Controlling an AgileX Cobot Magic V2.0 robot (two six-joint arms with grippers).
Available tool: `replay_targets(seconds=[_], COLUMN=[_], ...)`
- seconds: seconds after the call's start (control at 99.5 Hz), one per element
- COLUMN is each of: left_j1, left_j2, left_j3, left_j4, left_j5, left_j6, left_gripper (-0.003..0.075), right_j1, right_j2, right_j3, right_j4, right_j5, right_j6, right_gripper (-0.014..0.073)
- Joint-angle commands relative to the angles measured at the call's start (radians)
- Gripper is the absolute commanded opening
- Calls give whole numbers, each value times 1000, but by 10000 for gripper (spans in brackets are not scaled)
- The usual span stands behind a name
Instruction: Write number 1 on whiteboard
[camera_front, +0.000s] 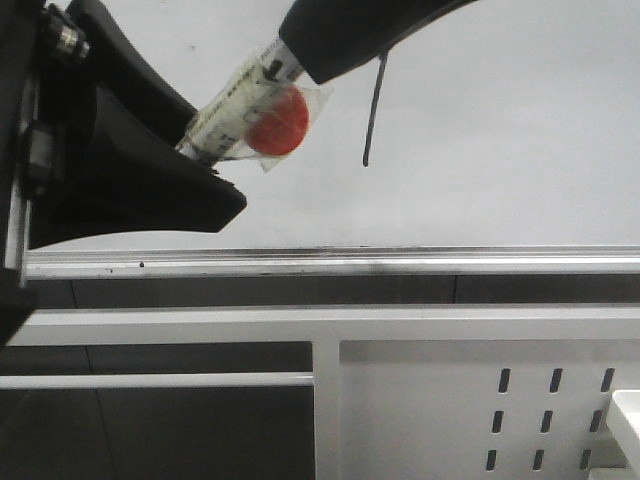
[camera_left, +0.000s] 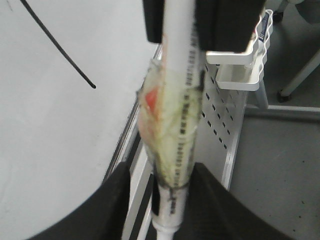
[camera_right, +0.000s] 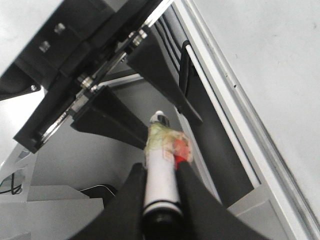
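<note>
The right gripper pinches the taped marker, beside the number 1.

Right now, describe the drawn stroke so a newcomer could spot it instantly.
Start at the whiteboard filling the upper front view, above its silver ledge. The number 1 hangs just right of the red-taped marker: the board's only thin, black, near-vertical line.
</note>
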Motion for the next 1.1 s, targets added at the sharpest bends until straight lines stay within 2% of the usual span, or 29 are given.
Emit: replay_targets(seconds=[0.0,0.221,0.291,0.342,0.362,0.603,0.673,0.713,0.723,0.824,0.874,0.954,1.085], left_j1=[-7,-7,-7,-7,-7,-7,-7,-7,-7,-7,-7,-7,-7], left_j2=[-13,-13,-13,-13,-13,-13,-13,-13,-13,-13,-13,-20,-34], left_j3=[-30,-30,-30,-30,-30,-30,-30,-30,-30,-30,-30,-30,-4], left_j4=[-12,-12,-12,-12,-12,-15,-15,-15,-15,-73,-116,-219,-368], left_j5=[-72,-72,-72,-70,-70,-70,-70,-70,-70,-70,-74,-103,-183], left_j6=[-10,-10,-10,-10,-10,-10,-10,-10,-10,-10,-10,-10,-10], left_gripper=[262,242,134,1,-22,-20,-20,-20,-20,-20,-20,-20,-20], right_j1=[0,0,0,0,0,0,0,0,0,0,0,-11,-49], right_j2=[-16,-16,-16,-16,-16,-16,-16,-16,-16,-16,-16,-27,-76], right_j3=[-33,-33,-33,-33,-33,-33,-33,-33,-33,-33,-33,-33,-33], right_j4=[22,16,16,16,16,16,16,16,16,14,3,-4,-6], right_j5=[-42,-35,-25,-18,-14,-9,2,5,5,-25,-58,-103,-131], right_j6=[-9,-9,-9,-9,-9,23,24,24,24,43,43,43,43], right_gripper=[-71,-71,-71,-71,-71,-63,10,116,116,396,478,482,383])
